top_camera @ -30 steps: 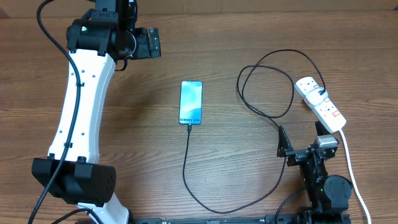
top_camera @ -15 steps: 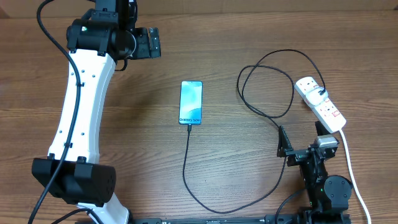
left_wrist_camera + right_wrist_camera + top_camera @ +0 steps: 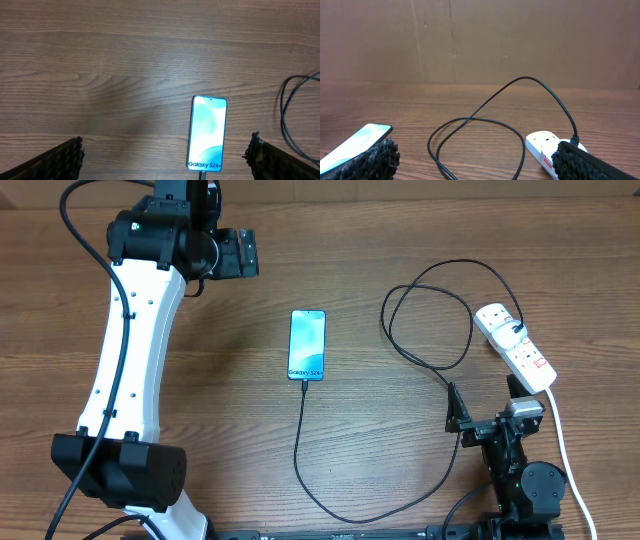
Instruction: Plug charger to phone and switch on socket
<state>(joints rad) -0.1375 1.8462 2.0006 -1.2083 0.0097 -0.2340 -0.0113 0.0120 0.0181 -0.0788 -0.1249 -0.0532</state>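
The phone [image 3: 307, 345] lies flat mid-table, screen up, its "Galaxy S24+" band at the near end. It also shows in the left wrist view [image 3: 207, 132] and the right wrist view [image 3: 355, 142]. The charger cable [image 3: 300, 450] runs from the phone's near edge, where its tip [image 3: 202, 175] sits in the port, round the front and up in loops [image 3: 470, 135] to the plug in the socket [image 3: 515, 345]. The socket also shows in the right wrist view [image 3: 542, 147]. My left gripper [image 3: 248, 250] is open and empty, far back left of the phone. My right gripper [image 3: 485, 400] is open and empty, just in front of the socket.
The thick white cord [image 3: 562, 445] runs from the socket down the right edge of the table. A brown wall [image 3: 480, 40] stands behind the table. The left arm [image 3: 125, 360] stretches along the left side.
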